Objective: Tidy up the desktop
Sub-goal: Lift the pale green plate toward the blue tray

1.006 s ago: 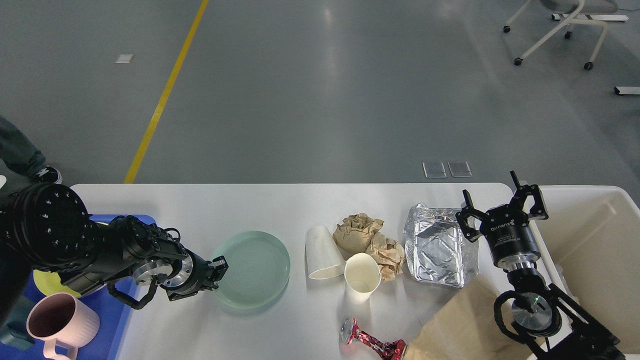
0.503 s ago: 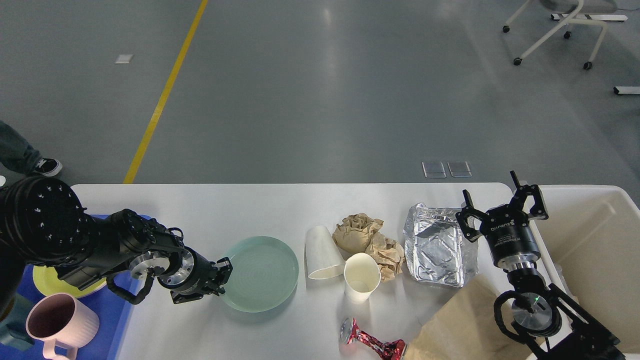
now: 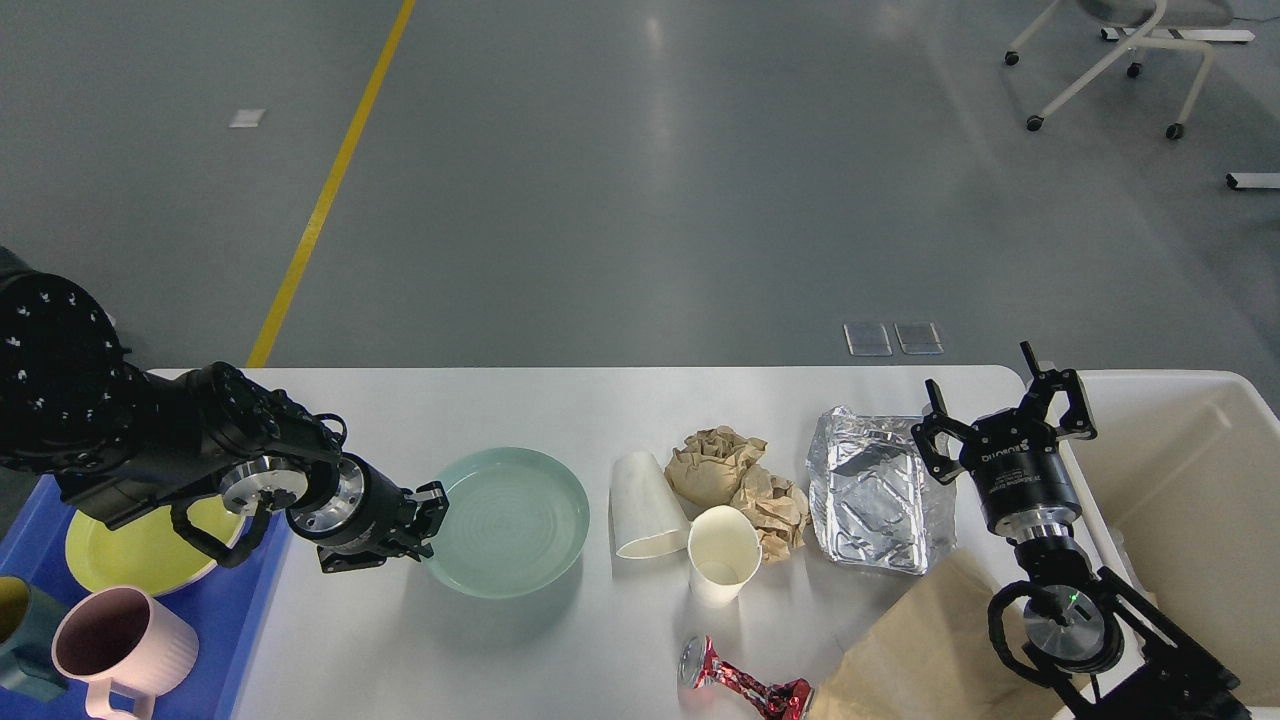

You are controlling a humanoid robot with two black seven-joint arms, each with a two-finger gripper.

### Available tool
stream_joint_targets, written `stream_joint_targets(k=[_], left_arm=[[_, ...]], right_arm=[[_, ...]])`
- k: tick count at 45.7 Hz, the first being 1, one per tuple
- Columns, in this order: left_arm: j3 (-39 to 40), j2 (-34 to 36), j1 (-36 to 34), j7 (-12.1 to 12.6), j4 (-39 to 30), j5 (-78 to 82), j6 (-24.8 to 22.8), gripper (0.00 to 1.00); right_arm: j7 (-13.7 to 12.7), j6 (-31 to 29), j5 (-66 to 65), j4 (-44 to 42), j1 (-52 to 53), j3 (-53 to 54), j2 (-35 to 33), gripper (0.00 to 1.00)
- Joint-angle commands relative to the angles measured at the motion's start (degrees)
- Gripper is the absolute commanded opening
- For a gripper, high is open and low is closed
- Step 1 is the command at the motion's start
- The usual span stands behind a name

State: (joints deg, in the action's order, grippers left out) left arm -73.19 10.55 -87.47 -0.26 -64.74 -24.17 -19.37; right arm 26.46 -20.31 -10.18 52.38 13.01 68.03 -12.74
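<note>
The white desktop [image 3: 560, 410] carries a pale green plate [image 3: 510, 522] left of middle. My left gripper [image 3: 430, 512] is shut on the plate's left rim, and the plate casts a shadow as if raised a little off the desktop. My right gripper [image 3: 1000, 402] is open and empty, pointing level and forward at the desktop's right end, just right of a crumpled foil tray [image 3: 875, 495].
A tipped white paper cup [image 3: 642, 505], an upright paper cup [image 3: 722, 555], crumpled brown paper [image 3: 735, 475], a crushed red can [image 3: 745, 685] and a brown paper bag [image 3: 925, 650] lie mid-right. A blue tray [image 3: 235, 620] at the left holds a yellow plate [image 3: 130, 550] and a pink mug [image 3: 120, 640]. A cream bin [image 3: 1200, 480] stands at the right.
My left arm rose a little, and the green plate in its gripper moved with it. The right arm has not moved.
</note>
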Motion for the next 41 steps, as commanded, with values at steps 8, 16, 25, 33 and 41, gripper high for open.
stream_joint_targets(k=[8, 16, 25, 33, 41], left_arm=[[-7.05, 1.41, -17.98, -5.00, -13.20, -1.14, -2.25, 0.00], [-10.56, 1.32, -29.93, -7.73, -21.64, -1.67, -3.56, 0.00], [-13.55, 1.50, -40.31, -9.93, -27.80, -2.20, -7.69, 0.00], [-15.14, 2.90, -41.11, -11.07, -27.98, -2.20, -10.42, 0.00], [-17.42, 5.45, -40.41, -10.72, -26.49, -2.20, -10.51, 0.00]], right_arm=[[0.00, 0.00, -0.02, 0.00, 0.00, 0.00, 0.00, 1.00], [0.00, 0.00, -0.02, 0.00, 0.00, 0.00, 0.00, 1.00], [0.00, 0.00, -0.02, 0.00, 0.09, 0.00, 0.00, 1.00], [0.00, 0.00, 0.07, -0.09, 0.09, 0.00, 0.00, 1.00], [0.00, 0.00, -0.02, 0.00, 0.09, 0.00, 0.00, 1.00]])
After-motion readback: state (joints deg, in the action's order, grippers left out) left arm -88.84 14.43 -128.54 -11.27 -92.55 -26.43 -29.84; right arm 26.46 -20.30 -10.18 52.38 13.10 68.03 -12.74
